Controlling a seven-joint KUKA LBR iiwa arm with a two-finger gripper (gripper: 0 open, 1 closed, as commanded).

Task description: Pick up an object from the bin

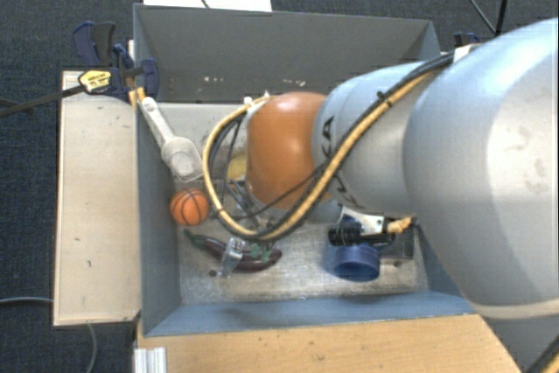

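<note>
Dark purple aubergine-shaped thing (255, 259) lies on the floor of the bin near the front wall, left of centre, and is the item nearest the robot's wrist. The grey arm (454, 170) reaches in from the right and covers much of the grey metal bin (279, 48). Its orange wrist cover (279, 153) hangs over the middle of the bin, with looped cables (212, 155) curling down around it. A small grey metal part at the lower end of the wrist sits on or just over the left half of the purple thing; whether the jaws are wide or narrow I cannot tell. A blue cup (354, 262) lies on its side toward the front right. A white long-handled tool (166, 140) slants along the left wall. An orange ball (189, 207) rests just below it. A small black and white item (362, 228) lies just behind the cup.
</note>
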